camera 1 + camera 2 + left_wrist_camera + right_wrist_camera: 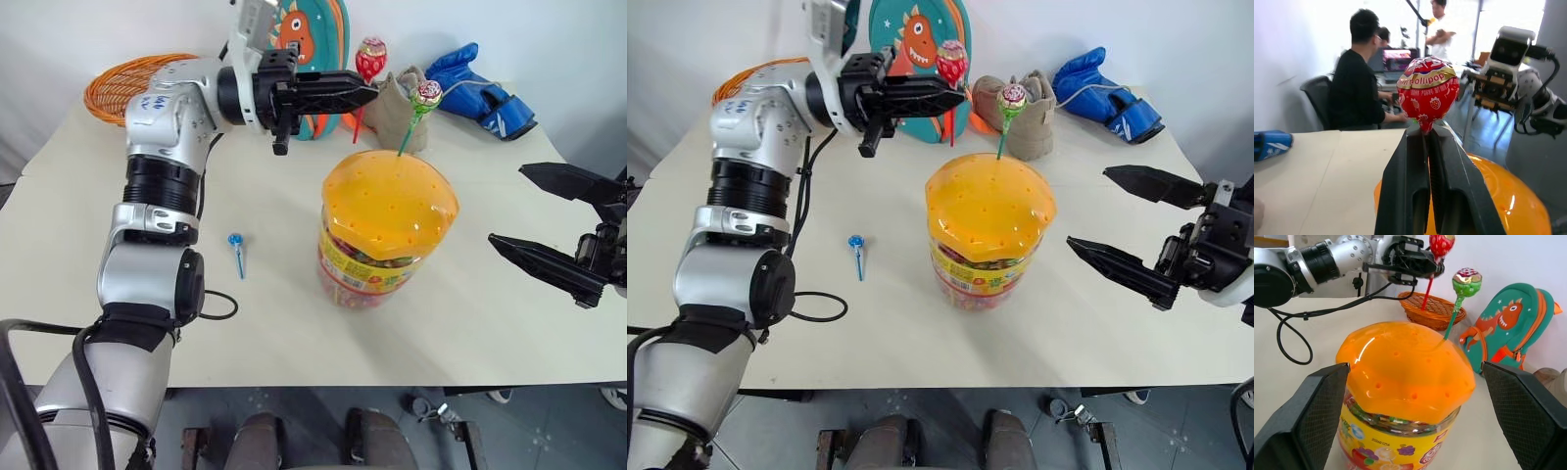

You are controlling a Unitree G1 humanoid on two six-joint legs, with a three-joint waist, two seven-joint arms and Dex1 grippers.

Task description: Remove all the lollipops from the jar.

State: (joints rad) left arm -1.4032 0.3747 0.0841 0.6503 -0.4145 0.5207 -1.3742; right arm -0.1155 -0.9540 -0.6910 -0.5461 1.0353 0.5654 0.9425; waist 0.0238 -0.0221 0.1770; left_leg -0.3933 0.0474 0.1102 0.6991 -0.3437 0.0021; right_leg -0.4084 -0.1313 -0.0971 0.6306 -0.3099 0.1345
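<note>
Holding: left claw (370,93) clamps the red lollipop (371,59) by its stick, above and behind the jar (389,230).
Right claw (534,220): wide apart, empty, beside the jar.
Remaining: green lollipop (426,95) stands in the lid; blue lollipop (235,241) lies on the table (294,323) below the left arm.
Risk: thin stick may swivel or slip between the fingers (1405,196), dropping the sweet.

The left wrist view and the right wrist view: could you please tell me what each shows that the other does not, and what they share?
Left wrist view: people at a desk, the right arm, and a close look at the left claw shut on the red lollipop.

Right wrist view: the green-stick lollipop standing in the lid, the jar's label, the basket, the backpack, and the open right claw flanking the jar.

Both: the orange lid, the red lollipop, the table.
</note>
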